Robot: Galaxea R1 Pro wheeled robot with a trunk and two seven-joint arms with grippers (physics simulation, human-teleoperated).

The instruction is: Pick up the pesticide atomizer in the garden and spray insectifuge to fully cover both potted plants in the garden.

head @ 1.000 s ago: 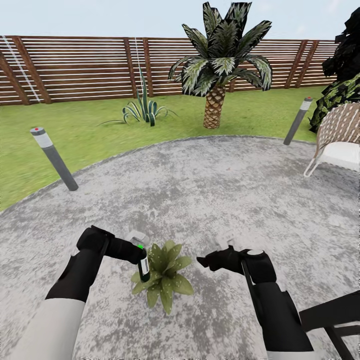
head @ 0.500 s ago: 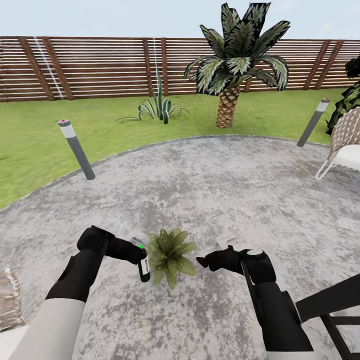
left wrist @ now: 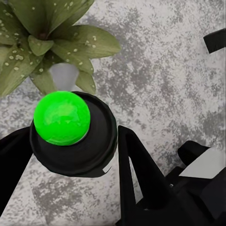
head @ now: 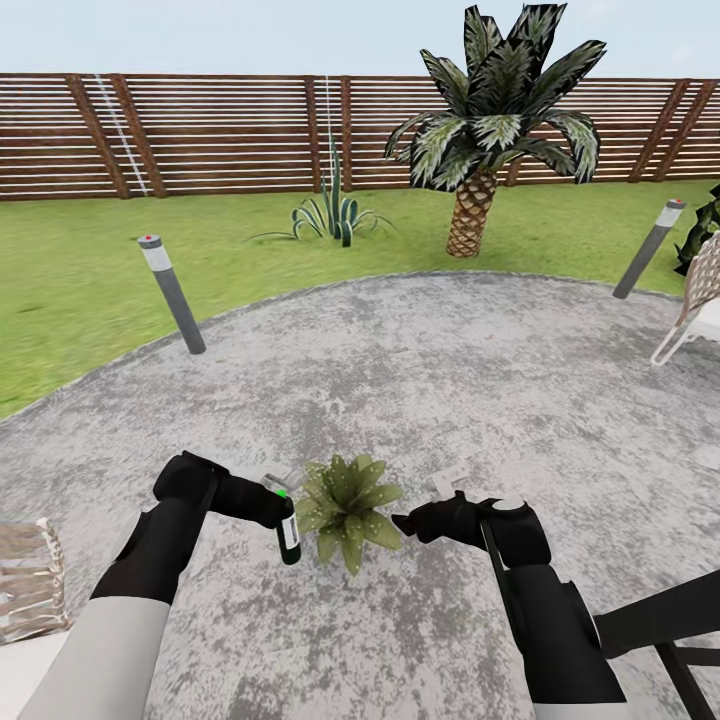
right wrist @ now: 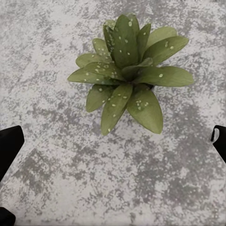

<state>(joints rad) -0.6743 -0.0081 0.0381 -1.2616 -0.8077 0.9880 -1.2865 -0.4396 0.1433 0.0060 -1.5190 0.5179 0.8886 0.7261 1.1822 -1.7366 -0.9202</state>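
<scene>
My left gripper (head: 280,508) is shut on the pesticide atomizer (head: 288,532), a dark bottle with a white label that hangs upright just left of a potted plant (head: 348,505). In the left wrist view the atomizer's black cap (left wrist: 89,146) carries a bright green button (left wrist: 61,117), with one finger on each side, and white-speckled leaves (left wrist: 70,35) lie beyond it. My right gripper (head: 405,522) is open just right of the plant. The right wrist view looks down on the potted plant (right wrist: 127,75), whose leaves are dotted with white specks, between the spread fingertips (right wrist: 9,146).
Grey paving (head: 450,380) meets the lawn (head: 60,290) of the garden. Bollards (head: 172,293) (head: 650,245) stand at its edge. An agave (head: 335,215), a palm (head: 490,130) and a slat fence (head: 220,135) lie behind. A chair (head: 700,300) is at right, a wicker object (head: 25,580) at lower left.
The camera has swung left, so the whole scene shifted right. The plant now sits right of the atomizer instead of behind it. The wicker object came into view.
</scene>
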